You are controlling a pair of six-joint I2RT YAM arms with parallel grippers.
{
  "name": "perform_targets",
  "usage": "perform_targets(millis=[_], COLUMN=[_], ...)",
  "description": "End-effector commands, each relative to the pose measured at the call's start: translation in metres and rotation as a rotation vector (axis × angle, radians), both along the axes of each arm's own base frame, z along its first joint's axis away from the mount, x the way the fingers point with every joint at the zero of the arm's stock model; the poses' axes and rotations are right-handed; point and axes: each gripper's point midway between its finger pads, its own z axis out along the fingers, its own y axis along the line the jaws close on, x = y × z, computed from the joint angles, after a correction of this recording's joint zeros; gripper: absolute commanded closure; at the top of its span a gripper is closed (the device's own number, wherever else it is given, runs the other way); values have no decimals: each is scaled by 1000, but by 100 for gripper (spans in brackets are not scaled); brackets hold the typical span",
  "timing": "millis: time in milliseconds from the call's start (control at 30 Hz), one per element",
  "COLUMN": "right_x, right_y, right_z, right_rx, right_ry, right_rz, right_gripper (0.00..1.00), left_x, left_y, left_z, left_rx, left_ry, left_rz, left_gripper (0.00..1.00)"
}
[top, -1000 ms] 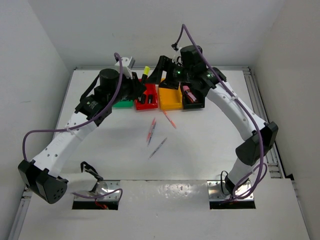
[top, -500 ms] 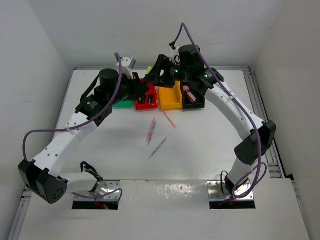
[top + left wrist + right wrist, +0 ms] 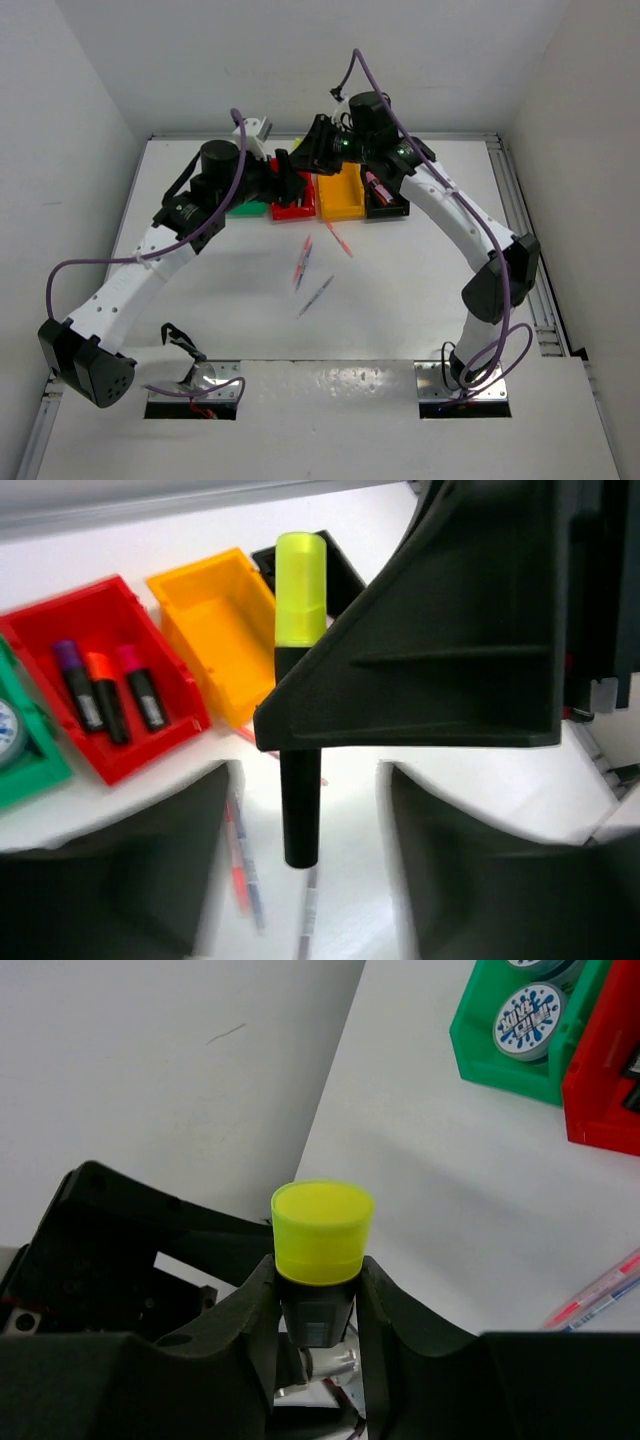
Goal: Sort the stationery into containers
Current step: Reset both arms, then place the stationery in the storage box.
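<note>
Yellow-capped cylindrical black highlighter (image 3: 322, 1232) sits clamped in right gripper (image 3: 318, 1282); left gripper (image 3: 305, 780) gapes wide.

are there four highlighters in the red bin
No, the left wrist view shows only three in the red bin, with a purple cap, orange cap and pink cap.

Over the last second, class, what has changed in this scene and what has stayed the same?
The right gripper swung left above the bins to the yellow-capped highlighter standing over the left gripper and now clamps it just under the cap. The left gripper's fingers stand clear of the barrel. The loose pens on the table and the bins stayed put.
</note>
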Motion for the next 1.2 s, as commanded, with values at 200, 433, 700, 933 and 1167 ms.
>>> perform_targets(millis=[200,433,700,933,1167], right_x=[63,107,137,155,166], right_y=[-9,-2,22,28,31], right_z=[-47,-118,-152,-173,-198], right_rx=[-202,-362,-428,-479,-527], right_ry=[-181,-251,-366,-409,-426], right_rz=[-18,-43,-83,-142,-155], right_gripper=[100,100,100,100,99], left_x=[36,49,34,18,10], left_y=[82,146,170,172,175], left_z=[5,-16,-54,-83,-90], left_rx=[167,271,260,216,201], left_ry=[-12,47,93,156,168], left_rz=[253,393,446,436,455], left_gripper=[0,0,0,0,0])
